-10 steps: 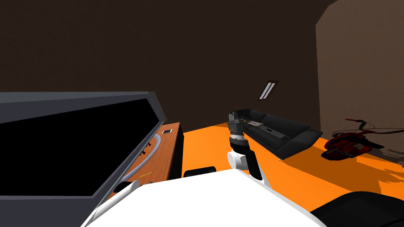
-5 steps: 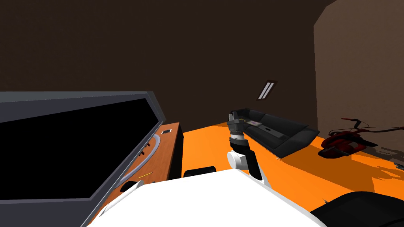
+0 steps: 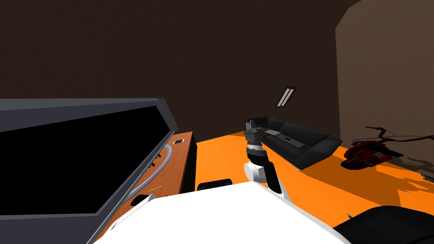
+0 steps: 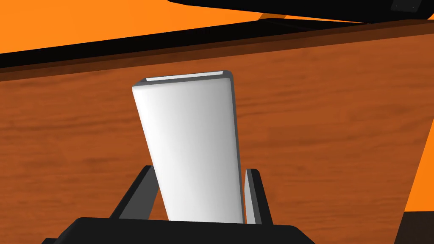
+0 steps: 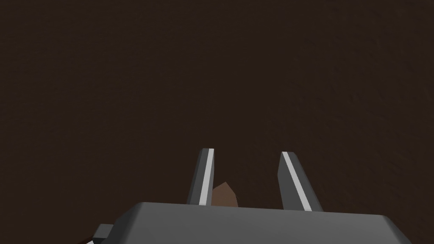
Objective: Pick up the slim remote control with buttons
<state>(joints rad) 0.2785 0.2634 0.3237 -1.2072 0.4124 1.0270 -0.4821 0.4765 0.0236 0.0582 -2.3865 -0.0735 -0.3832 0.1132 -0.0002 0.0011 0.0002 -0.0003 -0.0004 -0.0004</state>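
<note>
The slim remote control [image 4: 190, 144] shows as a plain white slab, back side toward the camera, its buttons hidden. It stands tilted between the two fingers of my left gripper [image 4: 200, 169], which press its long sides just above the brown wooden cabinet top [image 4: 339, 127]. In the head view my left gripper [image 3: 142, 199] sits low over the near end of that cabinet [image 3: 180, 163], beside the big television. My right gripper [image 3: 250, 125] is raised in front of me, and its fingers [image 5: 206, 173] stand apart with nothing between them.
A large dark television [image 3: 76, 156] leans over the cabinet. A yellow pencil [image 3: 157, 187] and a small white device [image 3: 179, 140] lie on the top. On the orange floor [image 3: 229, 152] stand a black sofa [image 3: 305, 146] and a red exercise machine [image 3: 368, 154].
My left gripper's fingers have closed in onto the remote's sides. My left forearm has shifted slightly at the cabinet's near end, and the head camera has turned a little.
</note>
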